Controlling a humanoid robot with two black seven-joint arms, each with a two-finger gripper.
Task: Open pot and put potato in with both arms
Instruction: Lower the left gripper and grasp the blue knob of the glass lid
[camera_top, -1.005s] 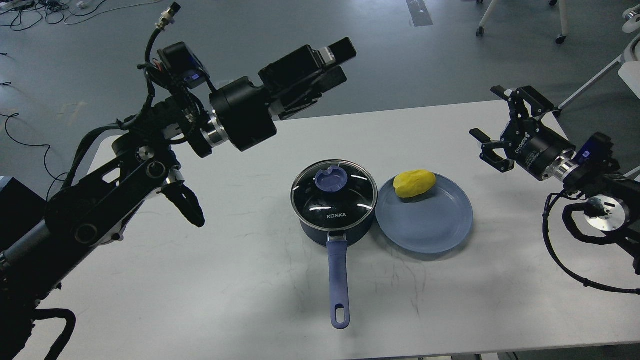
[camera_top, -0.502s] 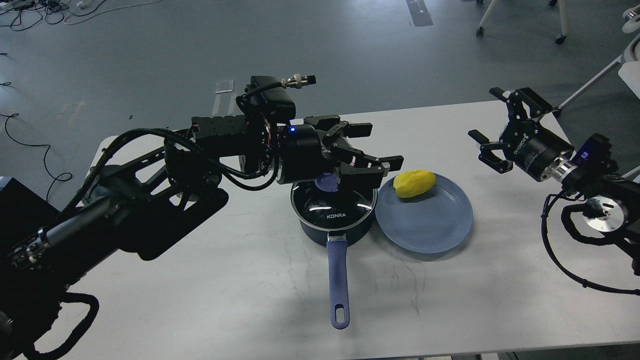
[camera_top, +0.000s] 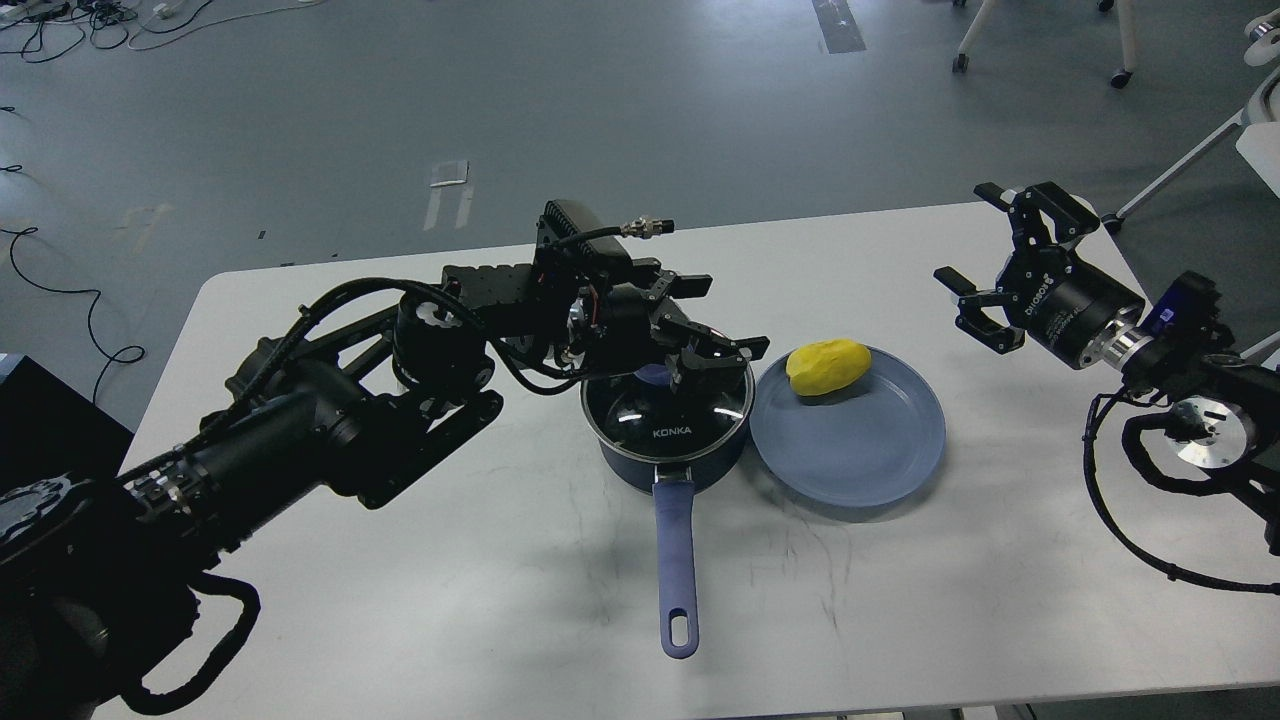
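Lid-removal step is being started: the left gripper (camera_top: 712, 322), jaws spread wide, is being held over the lid (camera_top: 668, 392) of the pot (camera_top: 668, 440), potato (camera_top: 828, 366) lying on plate (camera_top: 850, 440) at 3 o'clock, right gripper (camera_top: 985, 270) spread and empty; closing on the knob is being called for next.

Single head view, mounted high, facing forward and down onto the white table (camera_top: 420, 600); mid-range; left arm (camera_top: 300, 440) enters from left edge, right arm (camera_top: 1180, 380) from right edge; grey floor (camera_top: 600, 100) beyond.
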